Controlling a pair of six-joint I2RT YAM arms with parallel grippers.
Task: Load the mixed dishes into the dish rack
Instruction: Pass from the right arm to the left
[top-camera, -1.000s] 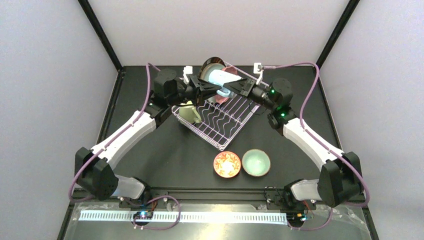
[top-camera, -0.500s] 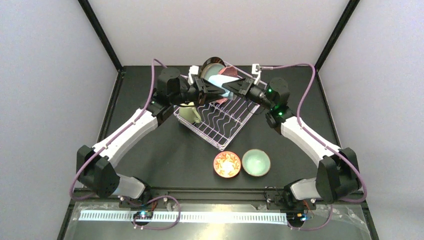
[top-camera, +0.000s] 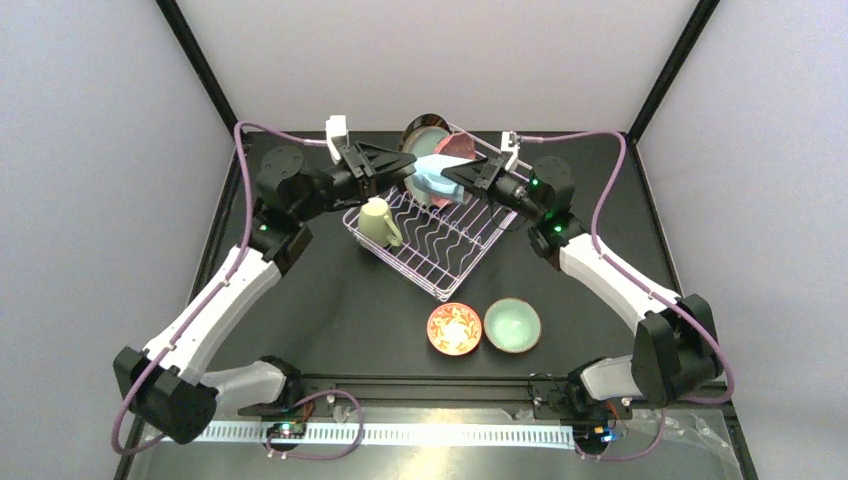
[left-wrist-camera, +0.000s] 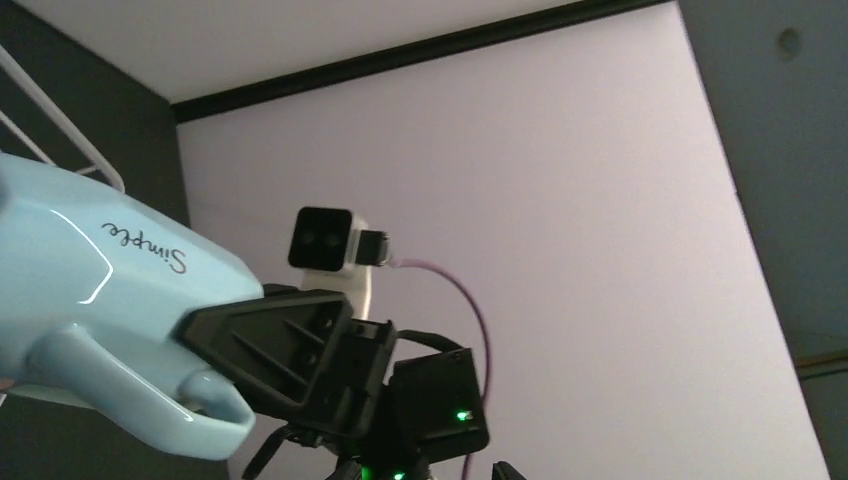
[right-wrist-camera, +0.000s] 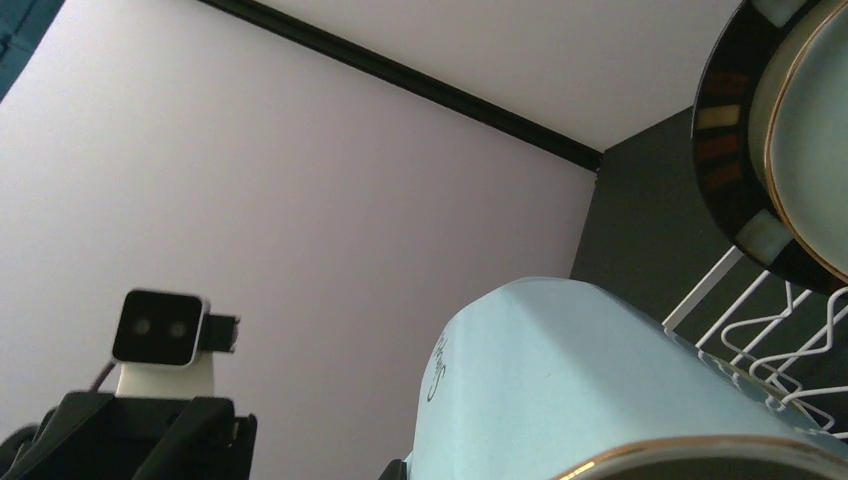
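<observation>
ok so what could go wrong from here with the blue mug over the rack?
1. Only the right pincer grips the blue mug, by its rim end, sideways above the dish rack; it could pivot or slip onto the wires.
2. The upright striped-rim plate stands just behind the mug; a swing might knock it.
3. The left pincer sits close to the mug and might clip it.

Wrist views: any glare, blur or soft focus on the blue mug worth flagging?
Left wrist: blue mug sharp, script legible, a thin glare streak on its side. Right wrist: the mug looms close, its gold rim soft; cream plate with dark striped rim looks sharper.
</observation>
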